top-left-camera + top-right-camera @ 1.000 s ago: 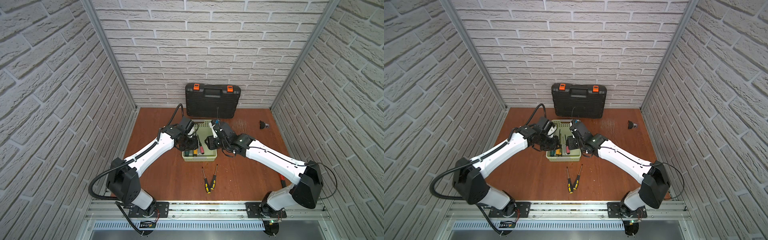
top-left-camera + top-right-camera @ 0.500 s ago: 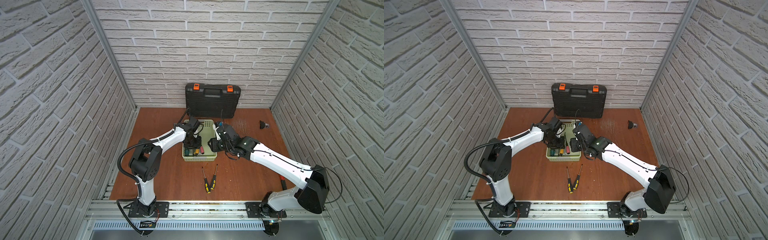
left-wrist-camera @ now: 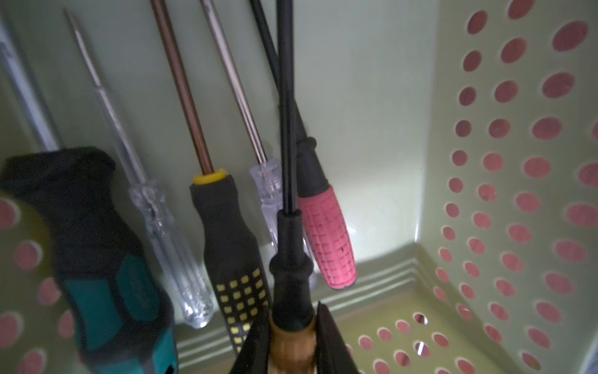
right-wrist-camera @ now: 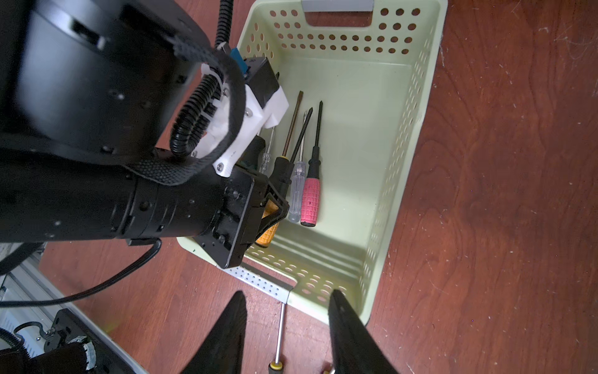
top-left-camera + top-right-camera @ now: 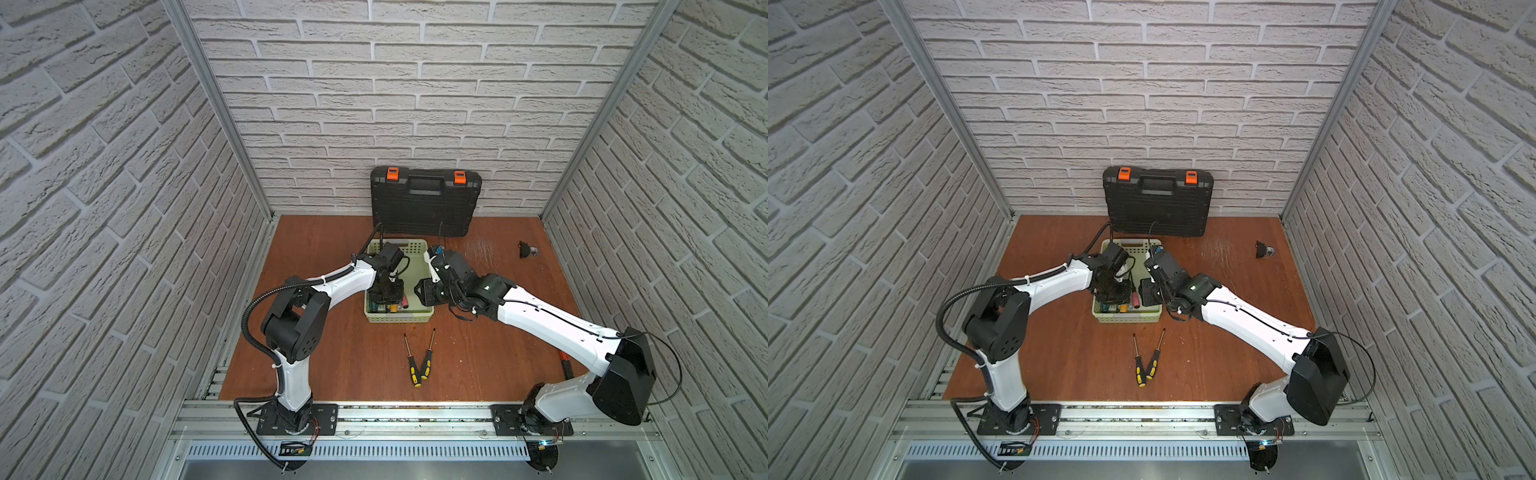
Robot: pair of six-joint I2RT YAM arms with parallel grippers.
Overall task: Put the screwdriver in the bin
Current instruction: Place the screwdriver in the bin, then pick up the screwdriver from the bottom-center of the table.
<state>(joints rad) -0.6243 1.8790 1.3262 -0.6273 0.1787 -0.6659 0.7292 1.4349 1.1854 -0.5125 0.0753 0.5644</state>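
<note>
Several screwdrivers (image 4: 310,200) inside green bin (image 4: 411,129)

Pale grey brick-pattern walls (image 5: 415,104) are enclosing the cell on three sides, and aluminium corner posts (image 5: 218,108) are running down to the floor at the back corners. A reddish-brown wooden board (image 5: 332,365) is serving as the work surface, showing pale scratches (image 5: 482,245) towards the back. A black toolcase (image 5: 424,208) with orange latches is standing against the rear wall. An aluminium rail (image 5: 415,415) is running along the front edge. Even, soft light is filling the space.
</note>
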